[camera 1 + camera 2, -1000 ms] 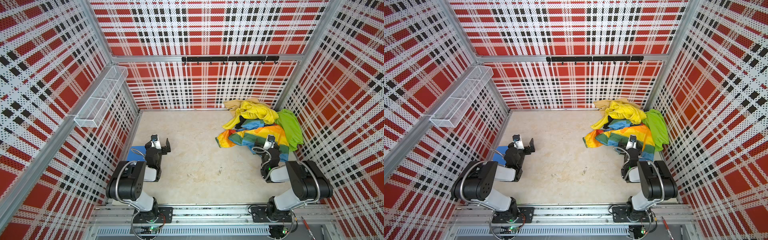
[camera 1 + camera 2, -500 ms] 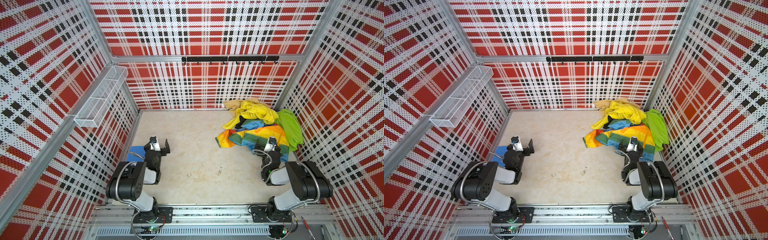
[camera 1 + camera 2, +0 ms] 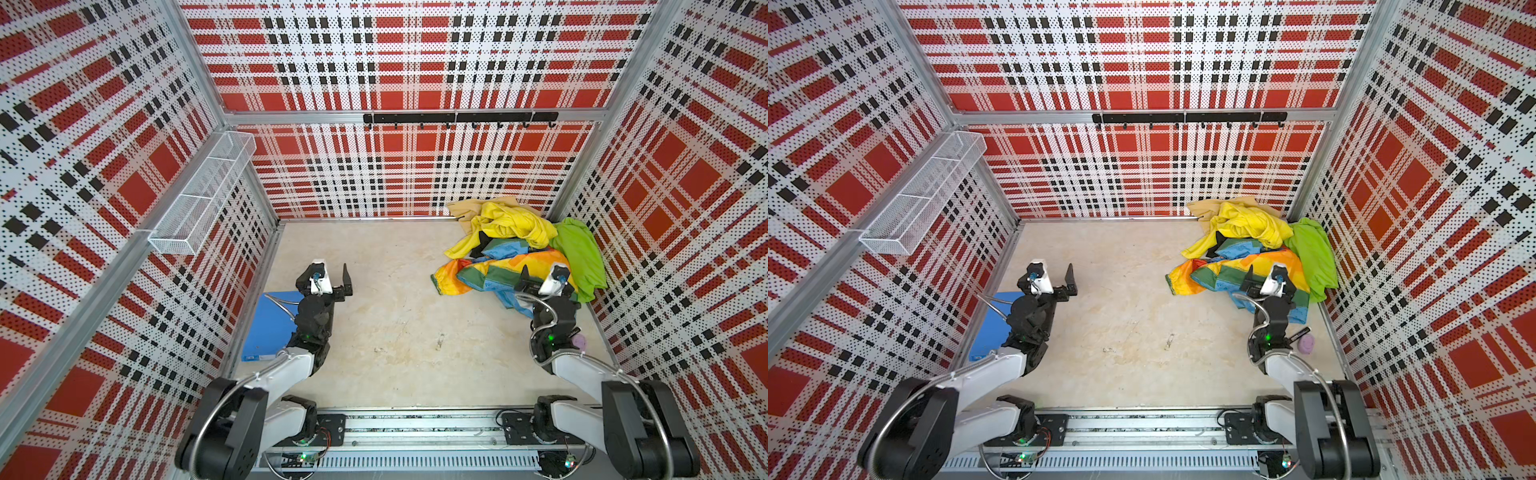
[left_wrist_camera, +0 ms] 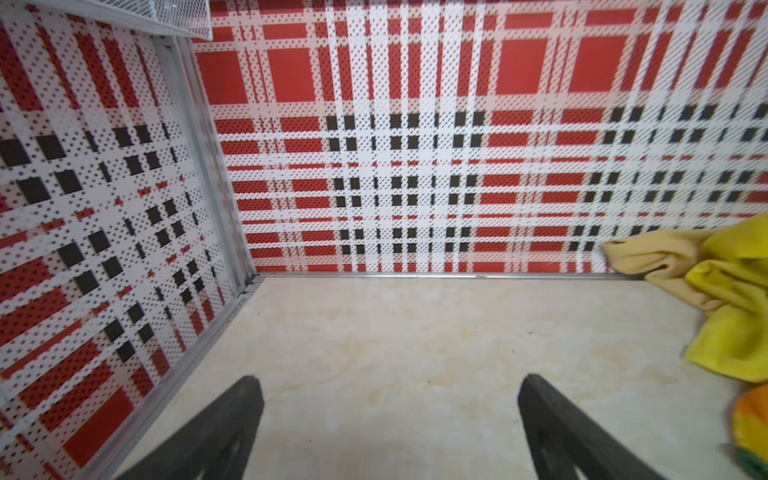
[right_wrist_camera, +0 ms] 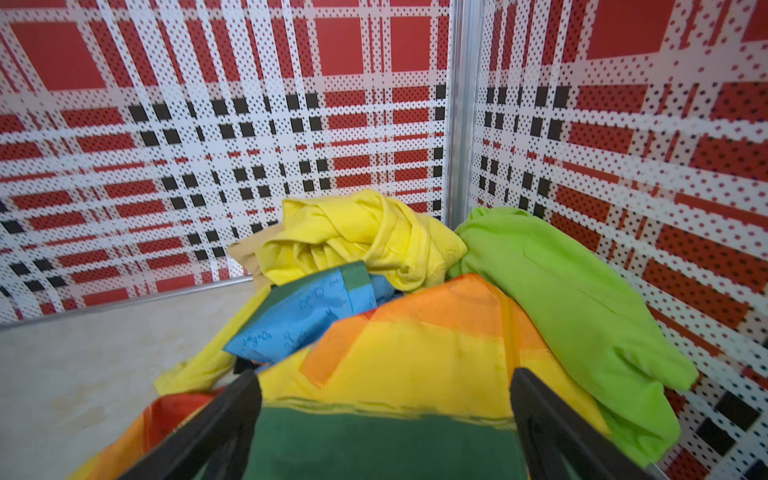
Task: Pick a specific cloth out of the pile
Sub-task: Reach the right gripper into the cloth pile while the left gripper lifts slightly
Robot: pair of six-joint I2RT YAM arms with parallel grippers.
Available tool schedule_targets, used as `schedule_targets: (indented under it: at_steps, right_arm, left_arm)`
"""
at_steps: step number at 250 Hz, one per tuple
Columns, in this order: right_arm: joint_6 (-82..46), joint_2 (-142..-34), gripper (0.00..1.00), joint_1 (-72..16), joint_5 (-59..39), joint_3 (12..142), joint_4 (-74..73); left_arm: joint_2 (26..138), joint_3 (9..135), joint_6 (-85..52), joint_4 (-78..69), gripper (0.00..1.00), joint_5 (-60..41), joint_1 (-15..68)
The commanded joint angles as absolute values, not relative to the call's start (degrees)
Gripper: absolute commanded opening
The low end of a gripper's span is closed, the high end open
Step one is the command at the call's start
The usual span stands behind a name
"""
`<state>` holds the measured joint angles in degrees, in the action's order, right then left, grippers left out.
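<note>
Black cloth [image 3: 481, 245] peeks between the yellow cloth [image 3: 511, 224] and rainbow patchwork [image 3: 490, 274] in the pile [image 3: 577, 253]; my right gripper [image 5: 384, 376], spread empty at its near edge, should reach deeper to pinch it, left gripper [image 4: 390, 384] spread idle.

counter [image 3: 395, 299]: pale, marbled, small stains near the middle | pile [image 3: 519, 253]: far right corner, against both walls | rainbow cloth [image 3: 490, 274] spread at its front, yellow [image 3: 511, 224] and tan [image 3: 465, 210] behind, lime [image 3: 577, 253] along the right wall | blue sheet [image 3: 266, 328]: flat, by the left wall | small purple thing [image 3: 1307, 344]: near the right edge, front
</note>
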<state>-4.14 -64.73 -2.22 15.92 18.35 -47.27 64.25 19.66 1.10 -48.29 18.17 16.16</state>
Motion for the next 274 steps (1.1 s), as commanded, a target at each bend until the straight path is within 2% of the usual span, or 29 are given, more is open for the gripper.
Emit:
schedule_targets:
  at_steps: [1,46,81,129,222,274]
  right_arm:
    - [-8.47,-61.02,1.0,-2.99,14.06,19.64,-33.45]
    - [-14.62,-59.72,1.0,-3.26,12.79,25.93,-19.77]
    - [-16.87,-63.17,1.0,-3.42,6.9,32.48,-9.88]
    - [-17.35,-66.89,1.0,-4.04,5.67,34.77,-8.2]
    - [-16.83,-76.2,1.0,-4.13,8.65,44.58,-3.28]
    - [-17.68,-85.61,1.0,-7.39,18.22,54.09,2.68]
  left_arm:
    - [60.31,21.8,-5.68,-36.05,0.99,16.74,18.46]
    - [57.62,24.99,-18.4,-25.77,0.99,10.1,21.44]
    - [58.28,24.34,-27.24,-24.78,0.99,4.49,22.29]
    - [61.2,21.68,-32.86,-25.85,0.99,-1.27,19.61]
    - [55.09,13.16,-37.26,-35.8,0.99,-6.99,13.97]
    - [52.79,11.43,-38.28,-36.21,0.99,-9.85,11.07]
